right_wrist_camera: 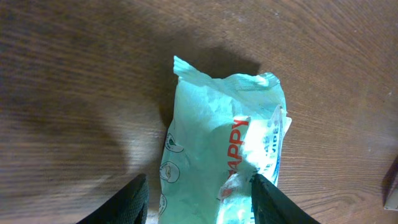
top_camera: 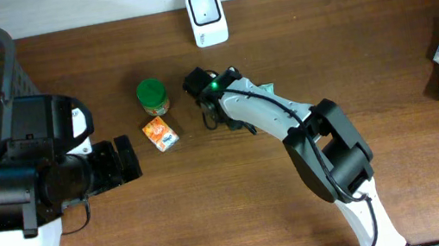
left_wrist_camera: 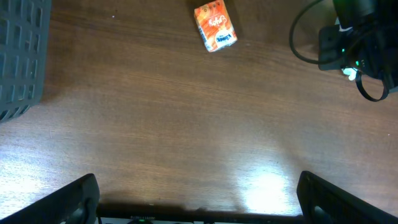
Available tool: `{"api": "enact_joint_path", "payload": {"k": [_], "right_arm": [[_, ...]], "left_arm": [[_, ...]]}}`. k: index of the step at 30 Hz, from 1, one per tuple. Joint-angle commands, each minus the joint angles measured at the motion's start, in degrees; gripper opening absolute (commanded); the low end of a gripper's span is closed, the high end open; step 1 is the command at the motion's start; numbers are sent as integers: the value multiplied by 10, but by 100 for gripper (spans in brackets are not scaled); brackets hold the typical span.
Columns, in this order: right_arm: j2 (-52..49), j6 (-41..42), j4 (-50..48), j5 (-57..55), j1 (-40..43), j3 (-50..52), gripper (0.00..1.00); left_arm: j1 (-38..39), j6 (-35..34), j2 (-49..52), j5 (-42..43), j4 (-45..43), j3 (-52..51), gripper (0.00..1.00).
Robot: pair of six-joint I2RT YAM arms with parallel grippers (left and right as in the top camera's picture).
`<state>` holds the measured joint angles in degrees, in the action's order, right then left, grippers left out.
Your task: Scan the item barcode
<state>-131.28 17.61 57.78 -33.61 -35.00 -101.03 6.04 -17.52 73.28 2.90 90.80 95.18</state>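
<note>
Your right wrist view gives you what the overhead hides: a teal pack point(right_wrist_camera: 211, 149) lying on the counter point(right_wrist_camera: 74, 81) between the right end effector's point(right_wrist_camera: 199, 186) fingers. One finger meets its crumpled edge and the other sits just beside it, so you cannot tell if it is clamped. From overhead, that end effector point(top_camera: 201, 86) covers the pack, just below the white scanner point(top_camera: 206, 17) and beside a green-lidded jar point(top_camera: 152, 96). Your left end effector point(left_wrist_camera: 199, 205) is wide open and holds nothing, with the orange box point(left_wrist_camera: 215, 25) ahead of it.
</note>
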Motion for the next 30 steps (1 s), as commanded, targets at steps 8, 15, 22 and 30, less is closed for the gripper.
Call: {"api": "enact_joint_path", "payload": {"k": [8,15,22,30], "right_arm": [[7,-28,-35,23,73,57,36],[7,-101,53,310,129,-42,8],[7,-116,98,271,151,-69,51],[7,-81,98,71,106,-70,58]], "left_arm": [[-1,5,-5,-4,-1,2,99],[-1,5,-5,-4,-1,2,99],[-1,5,-5,-4,-1,2,99],[-1,5,-5,-4,-1,2,99]]}}
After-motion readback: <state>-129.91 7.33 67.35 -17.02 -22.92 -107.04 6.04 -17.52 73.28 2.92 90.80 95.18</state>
